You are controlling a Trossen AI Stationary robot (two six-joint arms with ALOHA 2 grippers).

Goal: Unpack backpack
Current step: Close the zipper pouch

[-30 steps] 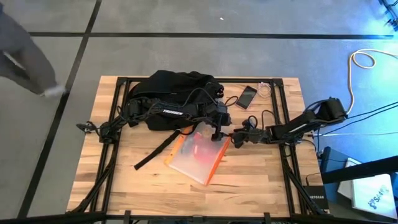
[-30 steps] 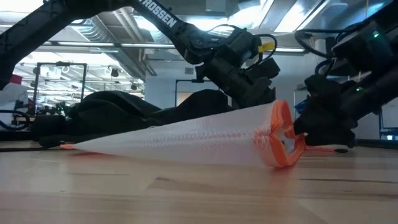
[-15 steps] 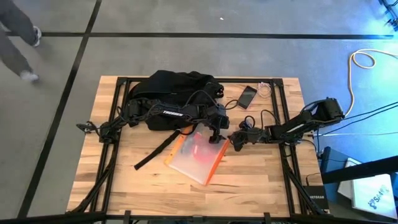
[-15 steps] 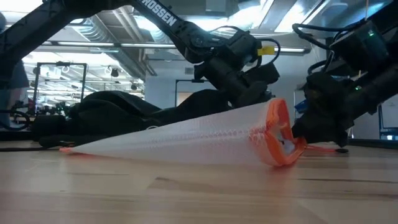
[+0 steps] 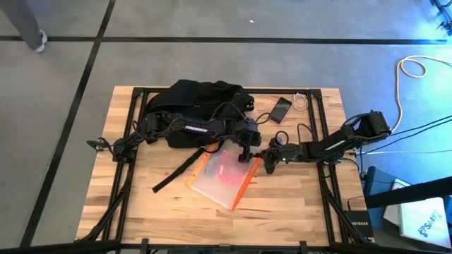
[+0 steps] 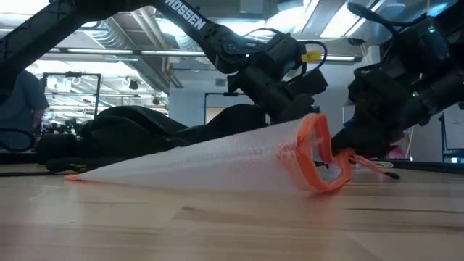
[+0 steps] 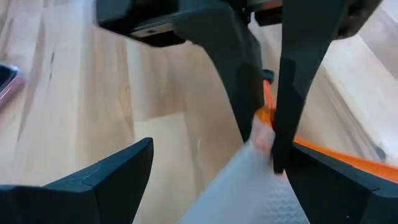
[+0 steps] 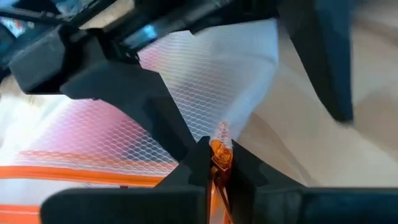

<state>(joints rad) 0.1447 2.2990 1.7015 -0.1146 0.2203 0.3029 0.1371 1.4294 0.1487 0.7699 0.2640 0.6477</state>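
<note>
High view: right gripper (image 5: 263, 159) clamped on mesh pouch (image 5: 224, 176) corner (orange trim), left gripper (image 5: 244, 149) wide open; next, close left gripper on pouch.

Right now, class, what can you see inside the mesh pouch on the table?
Through the clear mesh pouch, a pink-red item shows; its identity is unclear. The right tool is shut on the pouch's orange corner.

Readable markings — few from where I sit.
On the left arm (image 6: 109, 22) in my low view I read white letters "ROSSEN", the first letter cut off; in the high view the same arm carries small white lettering that reads "TROSSEN", and the box at the lower right reads "NETGEAR".
</note>
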